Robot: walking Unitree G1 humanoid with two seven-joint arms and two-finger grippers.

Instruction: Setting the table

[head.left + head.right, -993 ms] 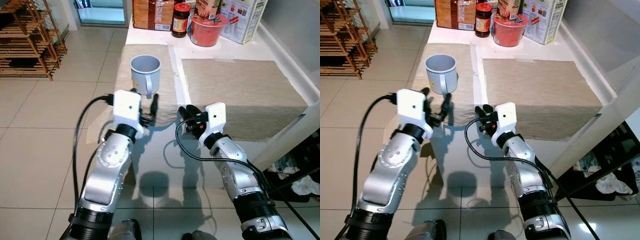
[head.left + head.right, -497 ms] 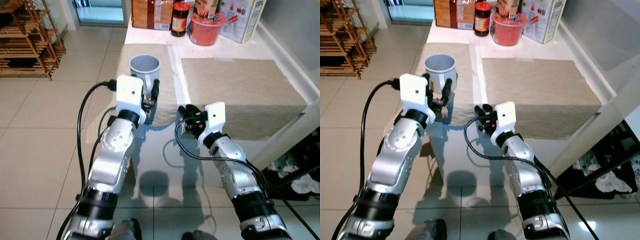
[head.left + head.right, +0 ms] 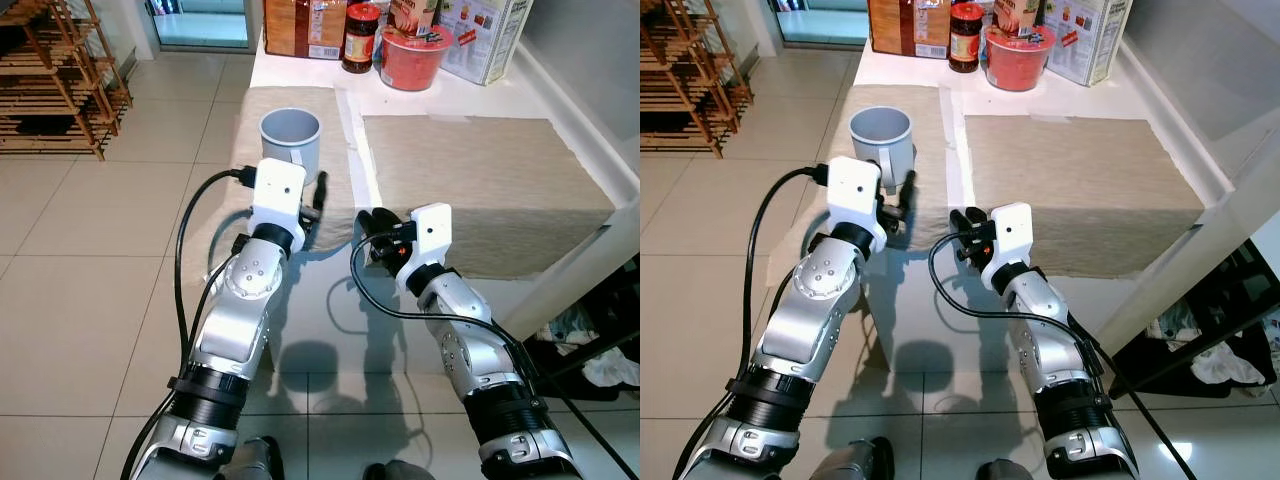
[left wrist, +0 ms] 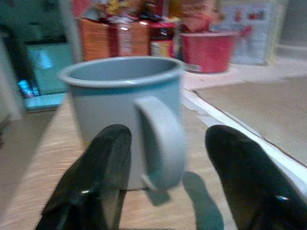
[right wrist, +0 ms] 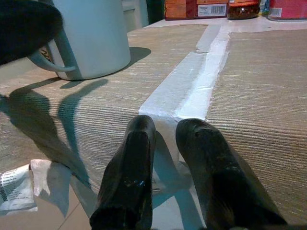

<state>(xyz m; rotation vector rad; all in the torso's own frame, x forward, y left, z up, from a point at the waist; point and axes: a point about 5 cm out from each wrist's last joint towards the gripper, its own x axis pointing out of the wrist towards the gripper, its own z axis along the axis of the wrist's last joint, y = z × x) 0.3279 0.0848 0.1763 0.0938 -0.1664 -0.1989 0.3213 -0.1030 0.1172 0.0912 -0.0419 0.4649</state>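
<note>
Your left gripper [image 4: 163,177] stands wide apart, one black finger [image 4: 91,184] on each side of the handle of the pale grey-blue ceramic mug [image 3: 291,144]. In the left wrist view the handle [image 4: 160,141] sits in the gap between the two fingers, closer to one of them; you cannot tell from the pictures whether that finger already touches it. Nothing is clamped.

The mug stands upright and empty on the left beige woven placemat [image 3: 255,118], near the front edge of the white table [image 3: 300,72], with its handle turned toward you. From the head views, your left wrist's white camera block [image 3: 279,190] sits just in front of the mug and hides most of the gripper.

Your right gripper [image 5: 165,143] has its two fingers drawn close, with only a narrow slit between them, and it holds nothing. It hovers at the table's front edge, pointing at the bare white strip between the left placemat and the right beige woven placemat [image 3: 480,170]; you cannot tell whether the tips touch the surface.

At the far end of the table stand a red plastic bowl with a lid [image 3: 411,58], a dark jar with a red cap [image 3: 361,38], a brown cardboard box [image 3: 304,27] and a white printed carton [image 3: 485,38]. A wooden slatted rack [image 3: 55,80] stands on the tiled floor [image 3: 90,260] to your left.
</note>
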